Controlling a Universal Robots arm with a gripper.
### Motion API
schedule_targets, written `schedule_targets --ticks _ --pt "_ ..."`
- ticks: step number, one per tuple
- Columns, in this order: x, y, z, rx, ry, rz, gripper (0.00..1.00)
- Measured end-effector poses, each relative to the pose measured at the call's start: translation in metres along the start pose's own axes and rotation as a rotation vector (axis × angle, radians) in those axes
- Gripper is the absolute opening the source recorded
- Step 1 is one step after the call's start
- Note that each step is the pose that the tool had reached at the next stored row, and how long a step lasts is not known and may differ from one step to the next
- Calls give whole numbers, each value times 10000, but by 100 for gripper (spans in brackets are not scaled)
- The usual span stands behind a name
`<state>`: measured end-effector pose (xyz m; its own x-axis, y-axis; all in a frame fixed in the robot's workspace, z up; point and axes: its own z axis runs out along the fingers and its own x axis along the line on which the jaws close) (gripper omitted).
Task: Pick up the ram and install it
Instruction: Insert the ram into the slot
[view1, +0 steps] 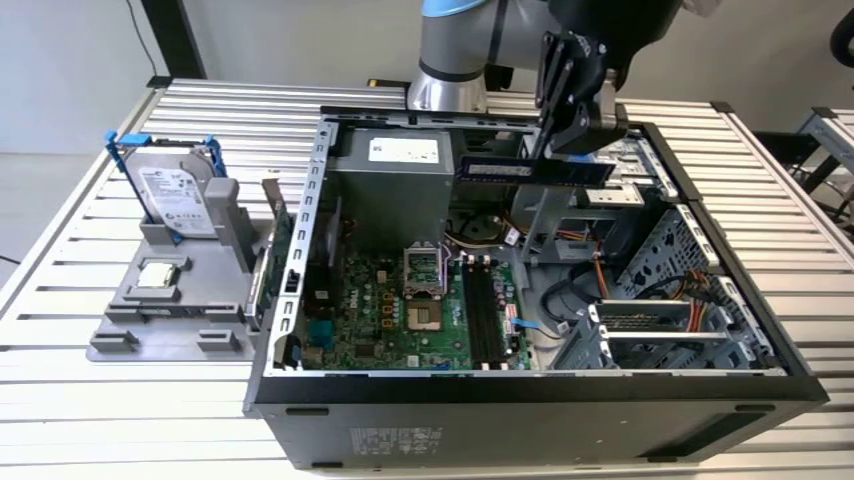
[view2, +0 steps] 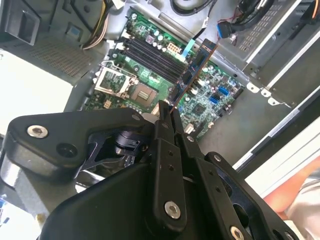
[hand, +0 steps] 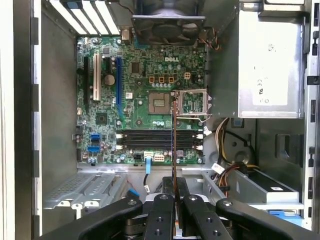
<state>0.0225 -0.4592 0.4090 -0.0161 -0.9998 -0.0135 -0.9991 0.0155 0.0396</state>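
Note:
The ram (view1: 514, 168) is a long dark-blue stick held level and on edge above the open computer case (view1: 320, 300). My gripper (view1: 574, 152) is shut on its middle. In the second wrist view the ram (view2: 192, 75) juts out from the gripper (view2: 167, 114) toward the motherboard. In the first wrist view the ram (hand: 173, 145) appears edge-on as a thin line rising from the gripper (hand: 173, 192), crossing the black memory slots (hand: 150, 140). Those slots (view1: 483, 315) lie well below the stick on the green motherboard (view1: 387, 320).
A grey stand outside the case holds a silver hard drive in a blue frame (view1: 174, 195) and a small square processor chip (view1: 160, 272). Inside are the power supply (view1: 394, 185), bundled cables (view1: 587, 290), a drive cage (view1: 667, 320) and the processor socket (view1: 420, 275).

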Motion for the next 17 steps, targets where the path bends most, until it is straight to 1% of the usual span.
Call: schedule_targets --ticks 17 --pt "-13 -4 0 0 0 -1 0"
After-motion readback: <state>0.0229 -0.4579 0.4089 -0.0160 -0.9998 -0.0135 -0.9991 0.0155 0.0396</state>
